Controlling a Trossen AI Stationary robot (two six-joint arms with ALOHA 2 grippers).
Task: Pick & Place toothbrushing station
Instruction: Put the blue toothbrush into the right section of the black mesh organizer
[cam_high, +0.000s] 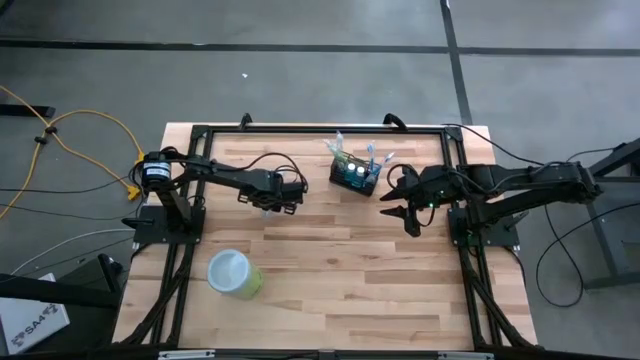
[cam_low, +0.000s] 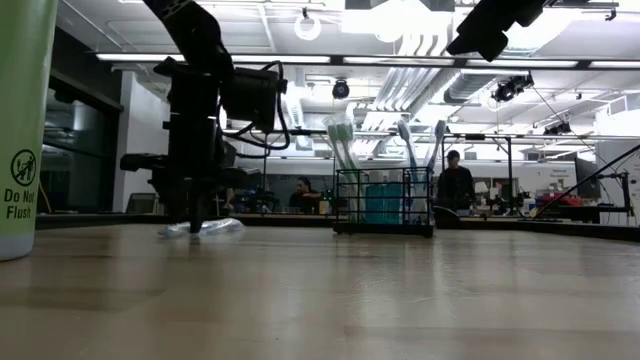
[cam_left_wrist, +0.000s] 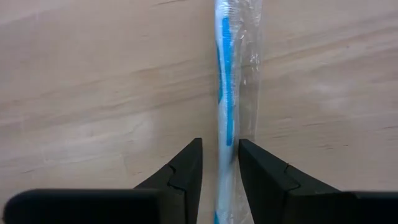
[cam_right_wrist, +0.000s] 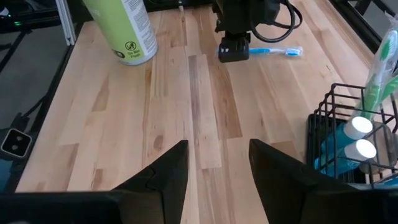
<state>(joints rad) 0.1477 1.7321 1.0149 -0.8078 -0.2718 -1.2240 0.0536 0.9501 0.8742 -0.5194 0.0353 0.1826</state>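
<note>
The black wire-mesh basket (cam_high: 355, 177) stands on the table at the far middle, holding toothbrushes and blue bottles; it also shows in the low view (cam_low: 383, 200) and the right wrist view (cam_right_wrist: 348, 143). A blue-and-white toothbrush in a clear wrapper (cam_left_wrist: 227, 93) lies flat on the table left of the basket. My left gripper (cam_left_wrist: 221, 144) points down over it, narrowly open, one finger on each side of the handle. My right gripper (cam_high: 398, 218) is open and empty, above the table just right of the basket. My left gripper comes from above with its fingers across the toothbrush's handle (cam_left_wrist: 227, 134), which lies on the table. One finger (cam_left_wrist: 261, 171) stands against the wrapper's edge; a small gap shows at the other. I cannot tell whether it touches.
A light-green wipes canister stands near the table's front left, also in the right wrist view (cam_right_wrist: 121, 28). Bare wood lies between the canister, the basket and the near edge. A black frame (cam_high: 455, 160) runs around the table. People stand in the room beyond.
</note>
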